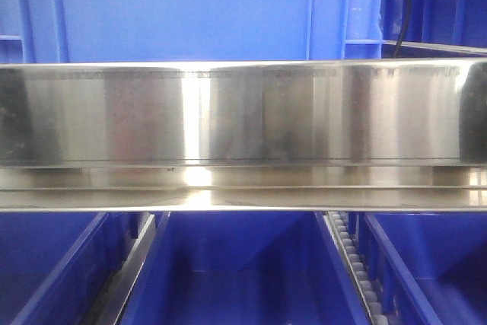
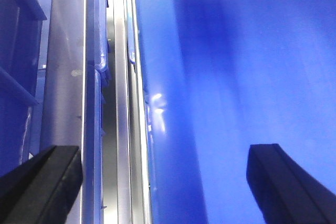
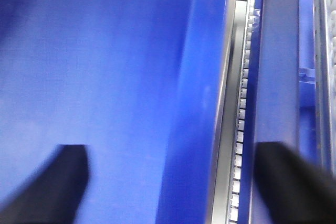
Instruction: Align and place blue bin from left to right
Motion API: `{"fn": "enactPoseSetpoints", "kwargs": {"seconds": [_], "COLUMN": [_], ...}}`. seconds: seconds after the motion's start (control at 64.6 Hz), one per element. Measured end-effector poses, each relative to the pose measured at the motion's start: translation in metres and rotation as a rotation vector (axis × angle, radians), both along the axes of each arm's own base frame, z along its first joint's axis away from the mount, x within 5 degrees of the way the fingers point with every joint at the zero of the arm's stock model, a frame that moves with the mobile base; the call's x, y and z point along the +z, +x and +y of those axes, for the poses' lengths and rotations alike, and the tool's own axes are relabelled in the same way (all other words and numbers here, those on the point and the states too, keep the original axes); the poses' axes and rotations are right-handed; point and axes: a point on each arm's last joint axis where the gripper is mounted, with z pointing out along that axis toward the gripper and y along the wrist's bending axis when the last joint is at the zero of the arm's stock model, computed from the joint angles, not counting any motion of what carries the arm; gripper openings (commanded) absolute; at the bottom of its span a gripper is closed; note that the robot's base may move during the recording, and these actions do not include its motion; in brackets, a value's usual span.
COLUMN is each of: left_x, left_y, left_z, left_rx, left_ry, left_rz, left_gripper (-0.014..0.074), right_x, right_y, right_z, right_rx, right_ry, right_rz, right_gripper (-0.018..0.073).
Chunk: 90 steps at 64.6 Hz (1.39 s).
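A blue bin sits in the middle lane under a steel shelf beam. In the left wrist view my left gripper is open, its black fingers straddling the left wall of the large blue bin behind the beam. In the right wrist view my right gripper is open too, one finger over the inside of that large blue bin, the other outside its right wall. Neither gripper shows in the front view.
More blue bins stand at the lower left and lower right, and a large one behind the beam. A roller rail runs right of the middle bin, a steel rail on its left.
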Motion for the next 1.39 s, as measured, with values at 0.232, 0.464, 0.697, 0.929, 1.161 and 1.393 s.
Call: {"fn": "enactPoseSetpoints", "kwargs": {"seconds": [0.232, 0.464, 0.697, 0.929, 1.161, 1.393], "left_x": [0.001, 0.001, 0.002, 0.015, 0.046, 0.083], "left_y": [0.000, 0.001, 0.000, -0.005, -0.029, -0.059], "left_z": [0.001, 0.002, 0.000, -0.007, -0.016, -0.020], "left_rx": [0.005, 0.006, 0.002, -0.011, -0.026, -0.019], "left_ry": [0.016, 0.011, 0.017, 0.038, 0.049, 0.011], "left_rz": [-0.006, -0.008, -0.013, -0.040, -0.107, -0.200], "left_gripper": [-0.0024, -0.0012, -0.0012, -0.0013, -0.0013, -0.0013], "right_x": [0.003, 0.003, 0.003, 0.011, 0.042, 0.076], "right_y": [-0.002, -0.002, -0.002, -0.008, -0.029, -0.053], "right_z": [0.002, 0.002, 0.002, -0.001, -0.008, -0.015], "right_rx": [0.018, 0.021, 0.021, 0.016, 0.007, 0.010], "right_ry": [0.009, 0.011, 0.011, -0.005, -0.021, -0.014], "right_rz": [-0.002, 0.000, 0.000, -0.006, -0.072, -0.154], "right_gripper": [-0.0077, -0.0079, -0.0079, -0.0079, -0.0079, -0.0079]}}
